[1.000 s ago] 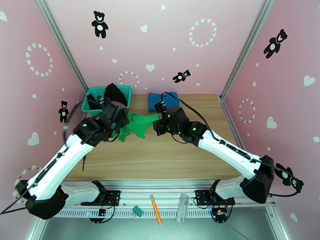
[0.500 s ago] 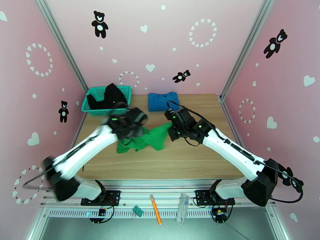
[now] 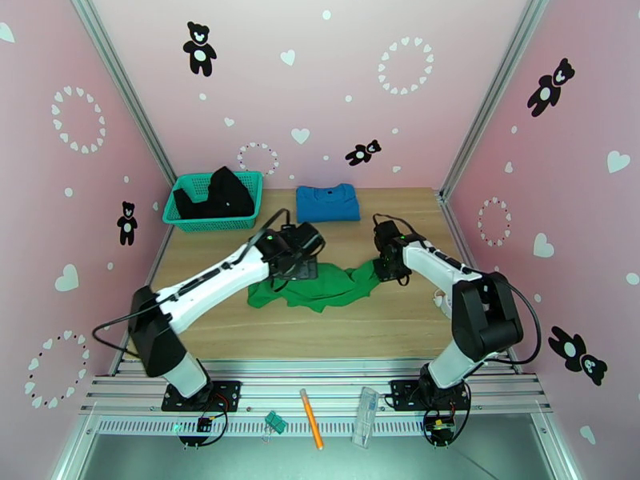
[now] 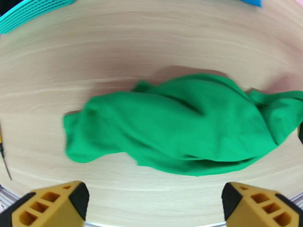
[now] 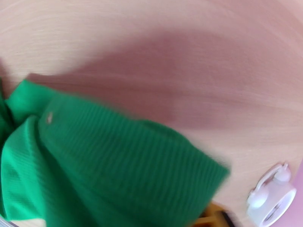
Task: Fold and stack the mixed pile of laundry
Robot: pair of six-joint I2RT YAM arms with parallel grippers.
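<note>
Green cloth is lying rumpled across the middle of the wooden table (image 3: pixel 384 318): the green garment (image 3: pixel 316 286) is stretching as a long bunched strip between the two grippers.

The left arm is reaching in from its base, elbow out to the left and forearm slanting up and right. The left gripper (image 3: pixel 306 258) is hovering over the garment's left half. In its wrist view the yellow fingertips (image 4: pixel 57 203) are standing wide apart with nothing between them, and the cloth is lying free on the table below.

The right arm is folding tightly, with its elbow close above its base and its forearm pointing left. The right gripper (image 3: pixel 390 264) is sitting at the garment's right end, touching the cloth. In its wrist view green ribbed fabric is covering nearly all of the fingers, so I cannot tell how far apart they are or whether they are gripping it.

The blue shirt (image 3: pixel 326 203) is lying folded at the table's far edge. The black garment (image 3: pixel 220 194) is sitting in the teal basket (image 3: pixel 182 221) at the far left corner.

A second ago both grippers were up beside the basket with the green garment hanging between them. Since then both have been coming nearer, the garment has come down flat, and the left fingers have parted.
</note>
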